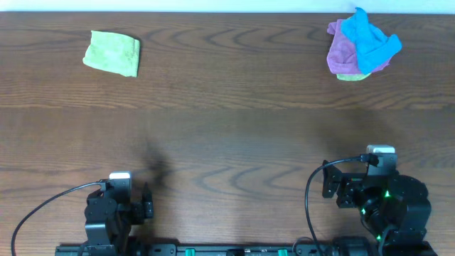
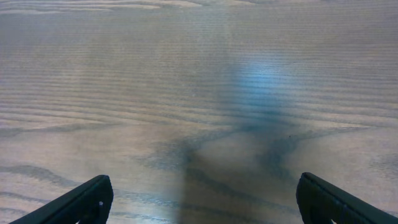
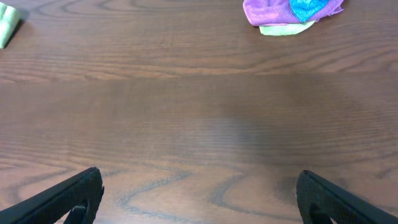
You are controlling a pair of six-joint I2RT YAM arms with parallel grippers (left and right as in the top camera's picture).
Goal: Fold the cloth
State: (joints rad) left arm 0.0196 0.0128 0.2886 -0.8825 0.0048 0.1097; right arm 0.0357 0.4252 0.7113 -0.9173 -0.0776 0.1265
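Note:
A lime-green cloth (image 1: 111,52) lies folded in a small neat rectangle at the far left of the table. Its edge also shows at the left border of the right wrist view (image 3: 6,23). My left gripper (image 1: 135,203) (image 2: 202,186) is open and empty over bare wood at the near edge, far from the cloth. My right gripper (image 1: 341,186) (image 3: 199,180) is open and empty at the near right. No white tag is visible.
A crumpled pile sits at the far right: a bright blue cloth (image 1: 370,39) on a purple cloth (image 1: 341,50), with a strip of another lime-green cloth (image 1: 353,76) sticking out beneath. The pile also shows in the right wrist view (image 3: 273,11).

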